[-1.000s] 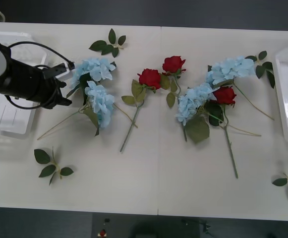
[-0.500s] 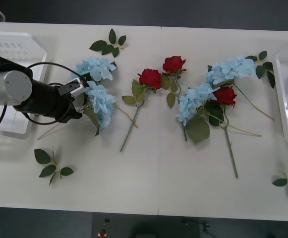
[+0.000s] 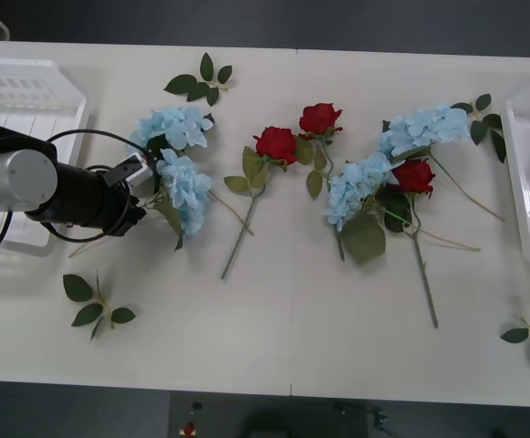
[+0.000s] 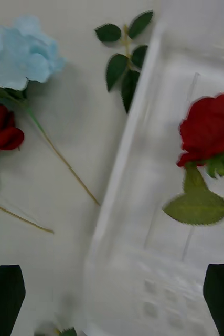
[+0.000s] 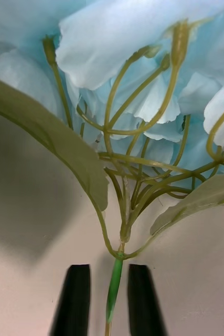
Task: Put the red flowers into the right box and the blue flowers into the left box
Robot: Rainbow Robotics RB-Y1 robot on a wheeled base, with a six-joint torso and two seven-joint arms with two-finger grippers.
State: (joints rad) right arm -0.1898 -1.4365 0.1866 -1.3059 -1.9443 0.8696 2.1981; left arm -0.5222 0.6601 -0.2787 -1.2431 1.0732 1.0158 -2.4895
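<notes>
Left box: shallow white translucent plastic tray [image 3: 27, 91], far left of the white worktop [image 3: 274, 328].
Left gripper [image 5: 109, 299]: black jaws narrow, straddling the green stem of a pale sky-blue hydrangea cluster [image 3: 184, 185]; front view hides the jaw tips behind the black wrist.
Middle: three red roses among two more blue clusters, lying loose.
Right gripper [image 4: 112, 302]: black jaws wide, above the right white tray [image 4: 159, 210].
Right tray: holds one red rose [image 4: 211, 128]; front view shows a red sliver at its edge.
</notes>
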